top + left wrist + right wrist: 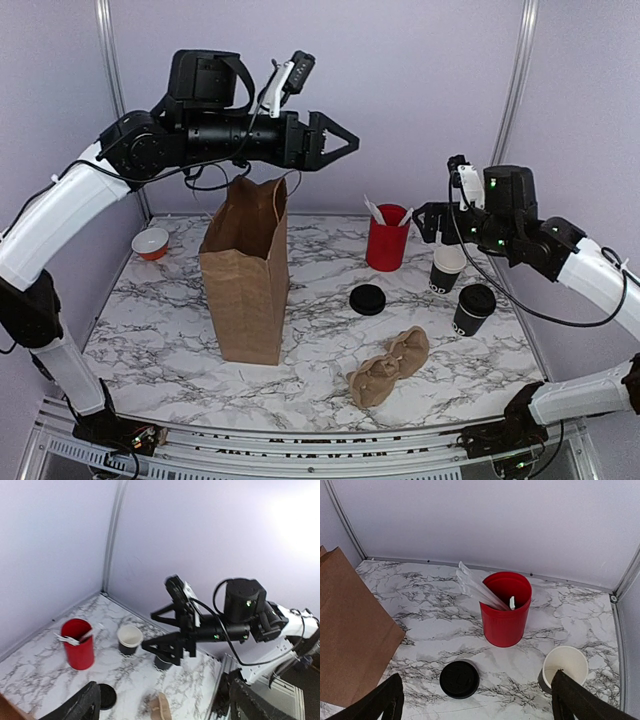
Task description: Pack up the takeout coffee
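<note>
Paper bag (350,630) runs off the right wrist camera's left edge; a black finger (580,700) covers the near side of the coffee cup (565,662), its lettering unseen.

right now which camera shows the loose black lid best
The right wrist view: the flat black lid lies whole and close, just in front of the red cup. The top external view also shows the lid whole, but smaller. In the left wrist view the lid is small, low in the frame and partly hidden.

Bright, even light is cast throughout — glare is seen on the wall (295,520), soft shadows on the tabletop (320,330).
</note>
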Action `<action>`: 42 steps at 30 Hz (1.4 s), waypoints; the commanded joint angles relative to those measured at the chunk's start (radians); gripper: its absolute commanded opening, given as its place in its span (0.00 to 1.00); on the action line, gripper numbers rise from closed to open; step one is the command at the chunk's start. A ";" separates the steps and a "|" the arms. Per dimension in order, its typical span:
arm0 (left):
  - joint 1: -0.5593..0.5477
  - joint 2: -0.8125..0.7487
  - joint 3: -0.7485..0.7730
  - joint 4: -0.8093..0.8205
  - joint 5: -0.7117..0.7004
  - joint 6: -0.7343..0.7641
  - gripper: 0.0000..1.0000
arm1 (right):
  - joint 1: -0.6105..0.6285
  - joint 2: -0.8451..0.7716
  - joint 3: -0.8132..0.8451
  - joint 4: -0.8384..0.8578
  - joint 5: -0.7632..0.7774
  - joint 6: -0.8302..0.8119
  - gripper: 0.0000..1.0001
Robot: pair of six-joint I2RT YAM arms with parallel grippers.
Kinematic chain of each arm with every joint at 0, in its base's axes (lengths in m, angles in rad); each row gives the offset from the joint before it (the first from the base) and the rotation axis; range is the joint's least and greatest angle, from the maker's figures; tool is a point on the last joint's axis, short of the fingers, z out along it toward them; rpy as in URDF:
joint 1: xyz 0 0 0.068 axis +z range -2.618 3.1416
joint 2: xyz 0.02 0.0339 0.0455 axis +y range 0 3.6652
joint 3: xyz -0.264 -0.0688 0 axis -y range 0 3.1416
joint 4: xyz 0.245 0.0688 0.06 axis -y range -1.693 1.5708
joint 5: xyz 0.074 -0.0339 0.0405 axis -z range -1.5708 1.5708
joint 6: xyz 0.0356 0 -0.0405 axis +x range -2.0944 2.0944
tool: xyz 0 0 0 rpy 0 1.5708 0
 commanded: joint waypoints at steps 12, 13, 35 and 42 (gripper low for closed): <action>0.548 -0.327 -0.447 0.073 -0.103 -0.162 0.90 | 0.117 0.129 0.070 -0.185 -0.123 -0.003 0.99; 0.583 -0.342 -0.471 0.078 -0.087 -0.171 0.90 | 0.140 0.131 0.063 -0.195 -0.113 0.011 0.99; 0.899 -0.440 -0.907 0.232 -0.010 -0.220 0.90 | 0.419 -0.024 -0.312 -0.361 -0.194 0.316 0.86; 0.907 -0.461 -0.933 0.237 -0.029 -0.196 0.90 | 0.422 0.078 -0.281 -0.284 -0.160 0.263 0.77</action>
